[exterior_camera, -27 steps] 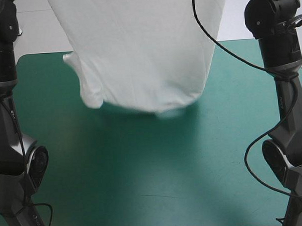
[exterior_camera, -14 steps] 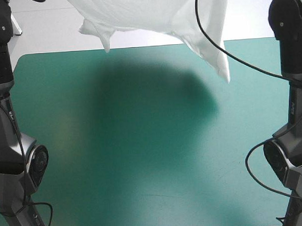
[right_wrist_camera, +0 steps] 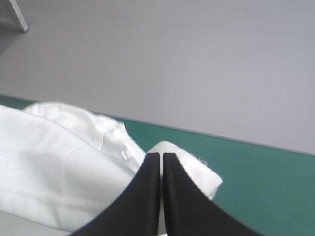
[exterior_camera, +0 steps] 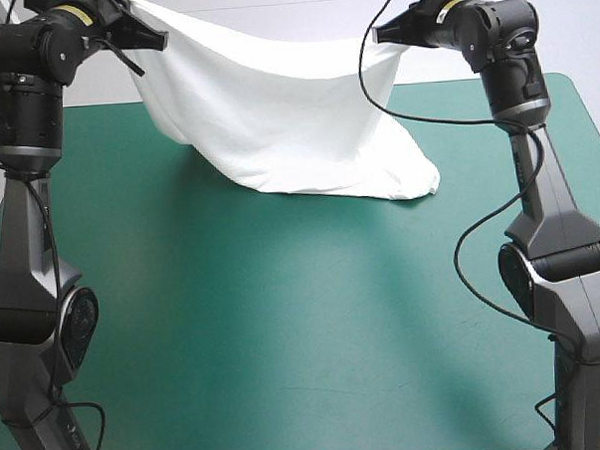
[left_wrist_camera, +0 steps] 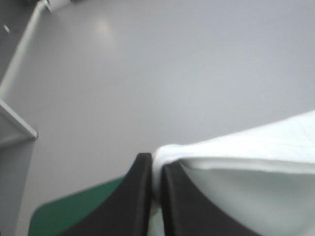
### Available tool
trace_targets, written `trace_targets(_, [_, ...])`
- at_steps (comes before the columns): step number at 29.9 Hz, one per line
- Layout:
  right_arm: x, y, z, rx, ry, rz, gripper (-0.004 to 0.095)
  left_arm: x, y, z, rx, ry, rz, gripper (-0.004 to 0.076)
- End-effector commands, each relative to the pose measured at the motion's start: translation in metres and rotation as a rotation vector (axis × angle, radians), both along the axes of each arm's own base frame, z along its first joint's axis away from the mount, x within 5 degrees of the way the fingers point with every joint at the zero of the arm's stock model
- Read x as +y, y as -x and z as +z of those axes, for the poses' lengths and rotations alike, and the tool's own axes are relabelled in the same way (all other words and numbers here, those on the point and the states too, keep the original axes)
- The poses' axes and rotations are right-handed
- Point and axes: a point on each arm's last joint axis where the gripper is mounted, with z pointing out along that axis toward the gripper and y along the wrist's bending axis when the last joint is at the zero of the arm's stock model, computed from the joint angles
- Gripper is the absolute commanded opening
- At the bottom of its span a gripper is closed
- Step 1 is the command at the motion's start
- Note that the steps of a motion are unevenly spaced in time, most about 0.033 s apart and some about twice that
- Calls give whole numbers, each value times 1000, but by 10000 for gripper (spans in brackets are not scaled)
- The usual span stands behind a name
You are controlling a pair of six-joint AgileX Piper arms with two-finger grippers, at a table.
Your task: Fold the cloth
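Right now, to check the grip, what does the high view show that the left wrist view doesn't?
Only the high view: the white short-sleeved T-shirt hung between the left gripper and right gripper, its lower part sagging onto the teal-green table cover. Only the left wrist view: cloth pinched between the left gripper's black fingers. Both: T-shirt, left gripper and cover.

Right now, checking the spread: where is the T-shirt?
High view: the T-shirt hangs between the left end effector and right end effector, its lower edge on the far half of the teal-green table.
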Motion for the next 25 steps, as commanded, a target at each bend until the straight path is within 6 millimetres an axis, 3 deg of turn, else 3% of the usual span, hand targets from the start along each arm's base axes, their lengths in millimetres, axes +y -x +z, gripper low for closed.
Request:
trace_targets(1, [-9,25,18,48,48,3,-17,2,18,0,100,1,-1,20])
trace_targets(5, [1,31,14,104,-19,94,-17,2,21,-27,317,-9,5,20])
trace_targets(9, [7,59,15,186,-37,141,-17,2,39,-36,392,2,-13,20])
trace_targets(12, [3,83,1,277,13,136,-17,4,59,-47,460,0,-18,20])
trace_targets(14, [-2,102,-10,332,52,144,-17,6,77,-61,528,-2,-21,20])
trace_targets(17, [-13,135,-29,413,98,143,-17,10,103,-98,653,-20,-16,20])
trace_targets(21, [-27,178,-71,552,166,137,-17,15,149,-147,756,25,-3,20])
trace_targets(25, [-38,220,-113,677,190,139,-17,19,208,-196,875,77,-10,20])
